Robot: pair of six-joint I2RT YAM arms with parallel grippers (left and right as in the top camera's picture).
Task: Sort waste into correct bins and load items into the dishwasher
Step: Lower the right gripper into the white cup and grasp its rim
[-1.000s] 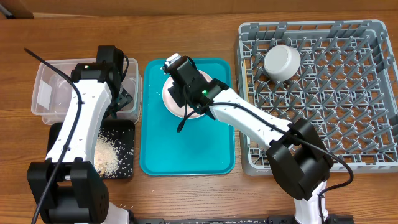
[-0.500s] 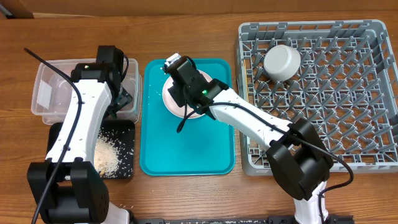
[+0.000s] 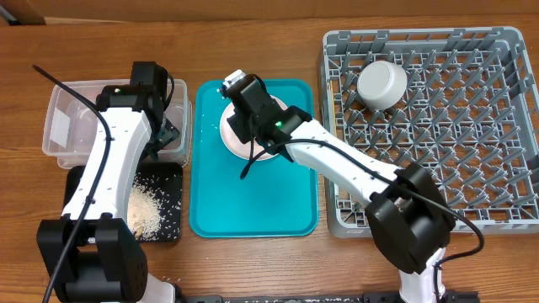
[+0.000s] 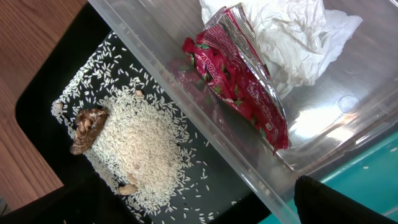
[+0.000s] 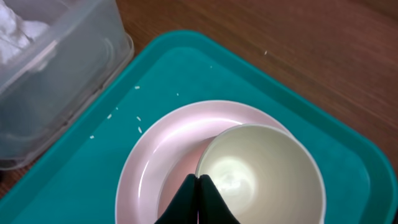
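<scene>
A small cream cup (image 5: 261, 174) stands on the pale pink plate (image 5: 161, 162) on the teal tray. My right gripper (image 5: 199, 183) is shut on the cup's near rim; in the overhead view the arm hides the cup, and only the plate (image 3: 232, 139) shows. My left gripper (image 4: 199, 211) hangs open over the edge between the two bins. The clear tub (image 4: 323, 124) holds the red wrapper (image 4: 239, 81) and the white napkin (image 4: 286, 37). The black tray (image 4: 93, 37) holds a rice pile (image 4: 140, 140) with brown scraps (image 4: 87, 127). A white bowl (image 3: 381, 84) rests in the grey rack (image 3: 472, 126).
The teal tray (image 3: 253, 202) lies between the bins and the rack, with a few rice grains scattered on it. The clear tub (image 3: 72, 118) and black tray (image 3: 164, 181) stand at the left. A wooden table surrounds everything.
The right gripper's fingers have drawn fully together on the cup's rim. The left arm has not moved.
</scene>
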